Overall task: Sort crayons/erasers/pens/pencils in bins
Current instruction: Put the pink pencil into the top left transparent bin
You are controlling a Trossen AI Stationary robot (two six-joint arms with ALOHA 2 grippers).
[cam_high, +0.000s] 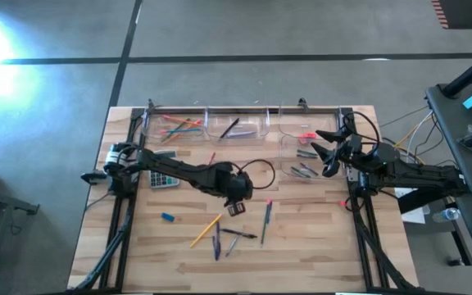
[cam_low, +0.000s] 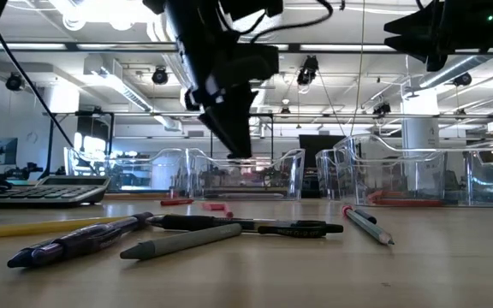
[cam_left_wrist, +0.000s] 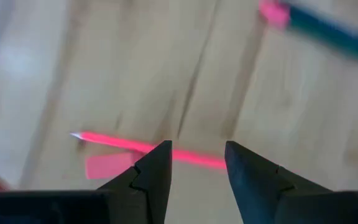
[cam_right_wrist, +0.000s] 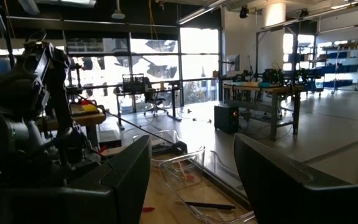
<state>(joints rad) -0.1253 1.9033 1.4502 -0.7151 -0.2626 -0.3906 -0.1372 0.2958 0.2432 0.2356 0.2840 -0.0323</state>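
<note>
While its fingers stand apart, the left tool [cam_left_wrist: 197, 168] hovers over a thin pink pencil [cam_left_wrist: 135, 146] on the worktop. Its long axis runs across the gap. The right tool [cam_high: 328, 156], also apart, waits far right.

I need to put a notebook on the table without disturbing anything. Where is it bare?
Bare wood lies in the near right corner, right of the green pencil, and near left, below the blue eraser. Crowded: the bins along the far edge and the pens near the middle.

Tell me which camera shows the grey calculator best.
The high view: the calculator lies whole from above near the table's left edge, partly crossed by the left arm. The low view shows it edge-on at far left, only its keys' profile. Neither wrist view shows it; the left one sees a pink pencil on the wood.
</note>
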